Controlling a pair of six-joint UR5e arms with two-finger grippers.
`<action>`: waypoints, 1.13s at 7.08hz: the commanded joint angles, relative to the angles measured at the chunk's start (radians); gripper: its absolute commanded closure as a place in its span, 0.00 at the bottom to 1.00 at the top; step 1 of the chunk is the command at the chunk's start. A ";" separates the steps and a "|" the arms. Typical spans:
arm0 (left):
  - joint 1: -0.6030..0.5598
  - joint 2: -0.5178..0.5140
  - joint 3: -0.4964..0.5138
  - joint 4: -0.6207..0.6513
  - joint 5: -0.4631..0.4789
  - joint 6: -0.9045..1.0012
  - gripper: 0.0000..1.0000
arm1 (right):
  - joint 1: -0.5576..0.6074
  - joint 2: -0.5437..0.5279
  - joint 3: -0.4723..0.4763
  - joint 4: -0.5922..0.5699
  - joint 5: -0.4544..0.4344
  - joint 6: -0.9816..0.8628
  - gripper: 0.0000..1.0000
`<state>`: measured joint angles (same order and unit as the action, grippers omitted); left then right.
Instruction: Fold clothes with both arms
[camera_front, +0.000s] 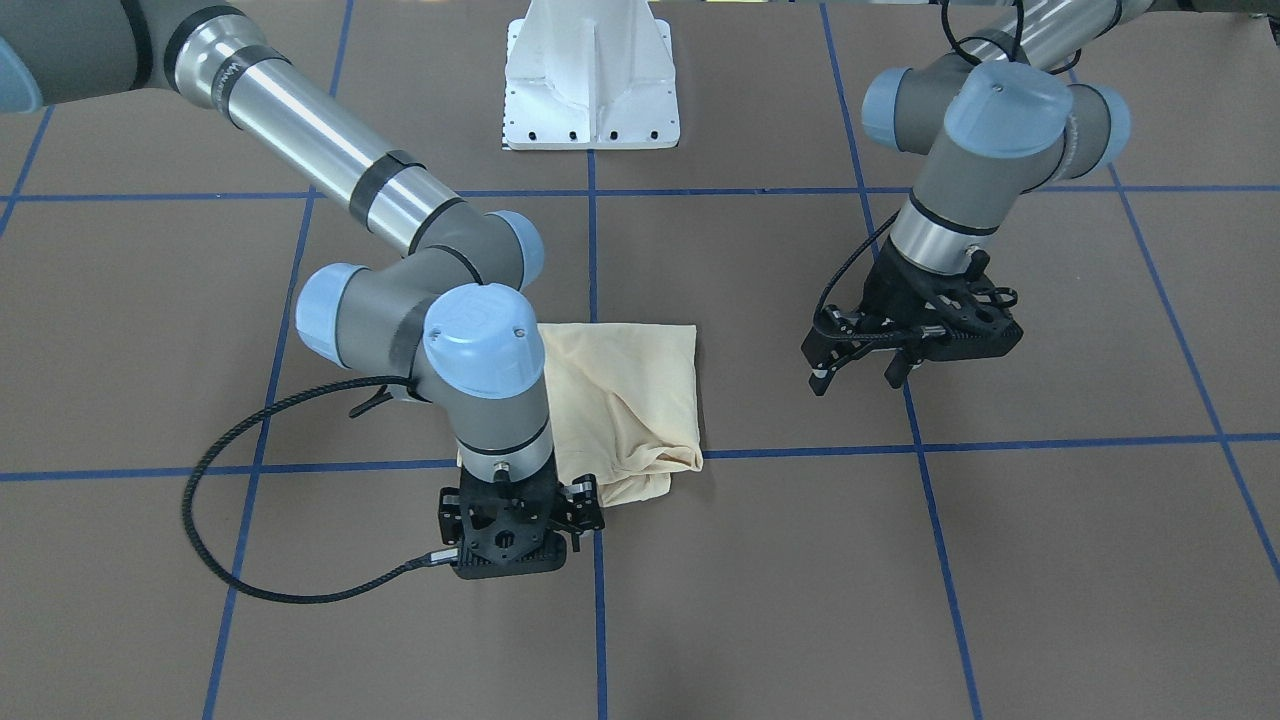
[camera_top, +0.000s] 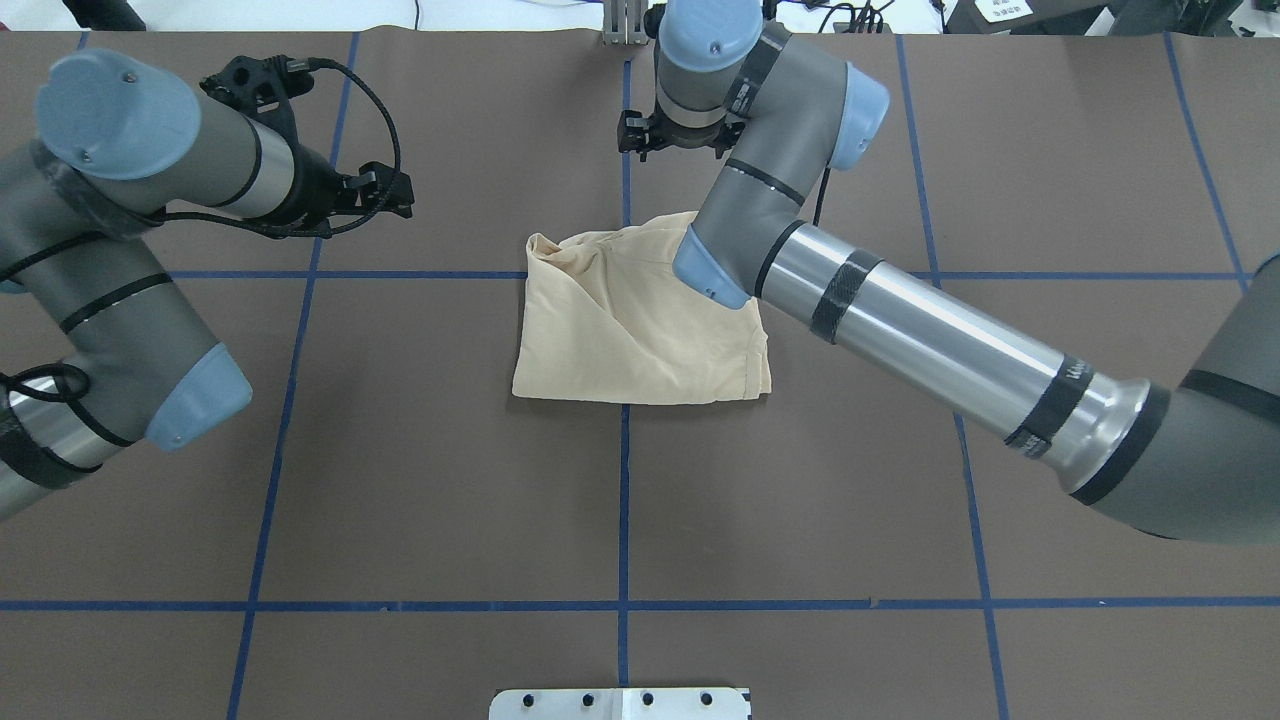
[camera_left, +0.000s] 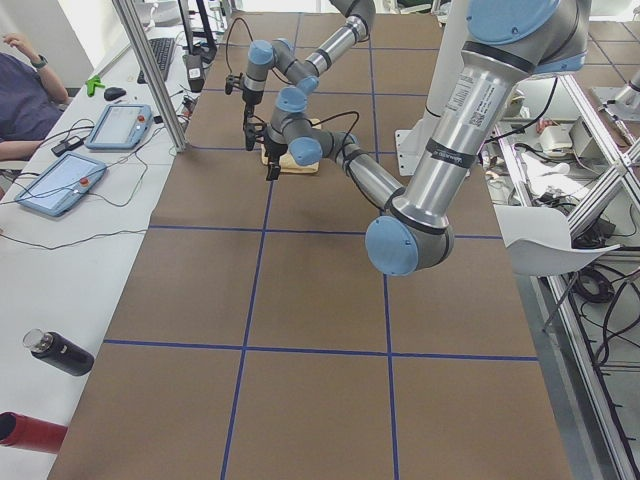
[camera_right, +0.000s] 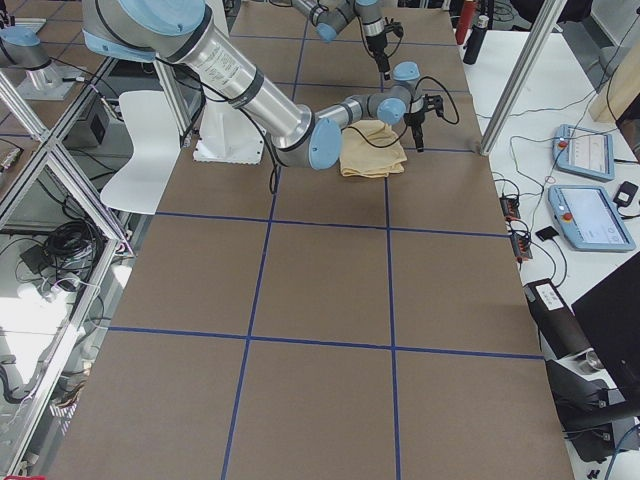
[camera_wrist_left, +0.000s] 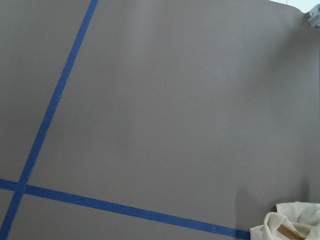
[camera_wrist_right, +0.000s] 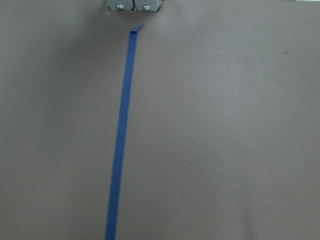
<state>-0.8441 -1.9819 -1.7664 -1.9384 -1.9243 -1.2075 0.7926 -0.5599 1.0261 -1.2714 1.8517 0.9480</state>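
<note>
The clothes are one pale cream-yellow shirt (camera_front: 630, 390) (camera_top: 620, 340), folded into a rough rectangle at the middle of the brown table, with no print showing. My right gripper (camera_front: 515, 525) (camera_top: 680, 140) hangs just past the shirt's edge on the operators' side, pointing down. Its jaws look spread and nothing is in them. The right arm's elbow covers part of the shirt. My left gripper (camera_front: 858, 378) (camera_top: 400, 195) hovers open and empty well to the shirt's side. Only a corner of the shirt (camera_wrist_left: 292, 222) shows in the left wrist view.
The white pedestal base (camera_front: 590, 80) stands at the robot's side of the table. Blue tape lines (camera_top: 623, 500) grid the brown surface. A person (camera_left: 25, 95), tablets (camera_left: 118, 125) and a dark bottle (camera_left: 60, 352) are on the side bench beyond the table edge.
</note>
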 joint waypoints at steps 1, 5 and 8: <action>-0.081 0.093 -0.074 -0.001 -0.080 0.152 0.00 | 0.106 -0.154 0.261 -0.263 0.116 -0.163 0.01; -0.444 0.314 -0.033 -0.005 -0.237 0.900 0.00 | 0.409 -0.559 0.489 -0.296 0.346 -0.649 0.00; -0.642 0.314 0.175 -0.061 -0.240 1.323 0.00 | 0.620 -0.753 0.500 -0.319 0.362 -1.109 0.00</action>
<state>-1.4249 -1.6726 -1.6532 -1.9590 -2.1630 -0.0292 1.3235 -1.2377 1.5255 -1.5743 2.1996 0.0222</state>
